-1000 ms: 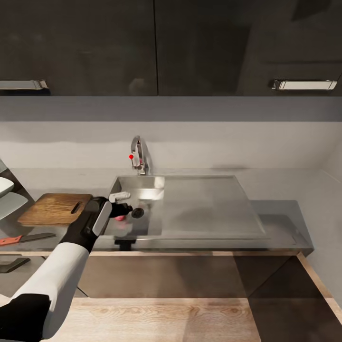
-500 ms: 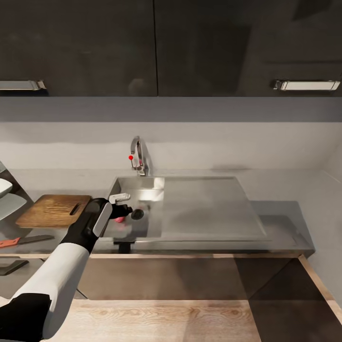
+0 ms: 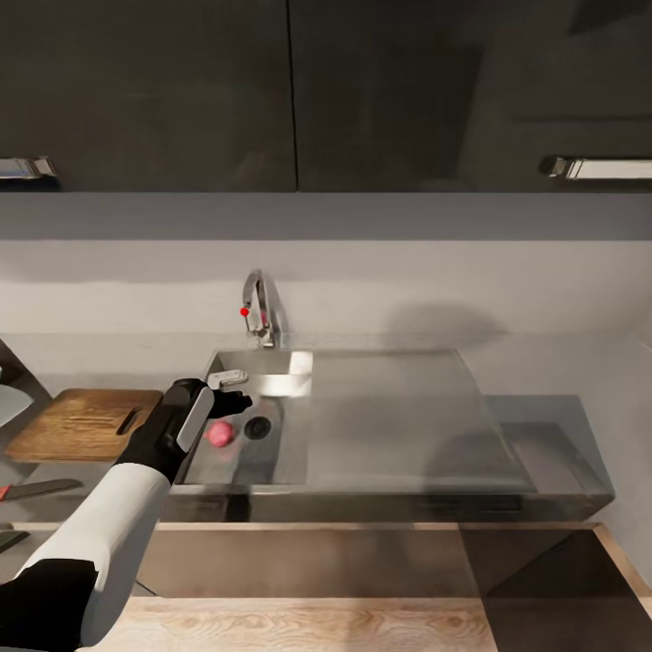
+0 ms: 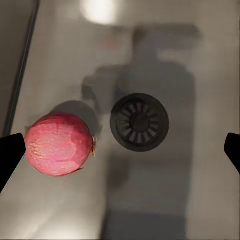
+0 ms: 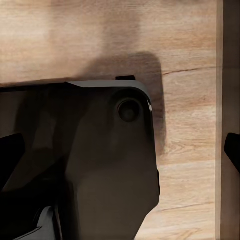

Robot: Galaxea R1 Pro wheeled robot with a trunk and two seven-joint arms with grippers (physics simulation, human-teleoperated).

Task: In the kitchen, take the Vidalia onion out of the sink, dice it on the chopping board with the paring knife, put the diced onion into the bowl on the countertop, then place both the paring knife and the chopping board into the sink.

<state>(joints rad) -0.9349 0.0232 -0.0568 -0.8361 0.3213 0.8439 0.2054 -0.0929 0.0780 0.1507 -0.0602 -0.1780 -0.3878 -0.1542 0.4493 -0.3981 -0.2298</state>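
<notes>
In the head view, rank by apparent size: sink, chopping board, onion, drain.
1. Sink, by far the largest.
2. Chopping board, just inside the picture's edge.
3. and 4. Onion and drain look about alike; too close to rank.

Dark wall cabinets (image 3: pixel 290 91) hang above a pale grey wall (image 3: pixel 435 272); light wooden floor (image 3: pixel 299 625) lies below.
</notes>
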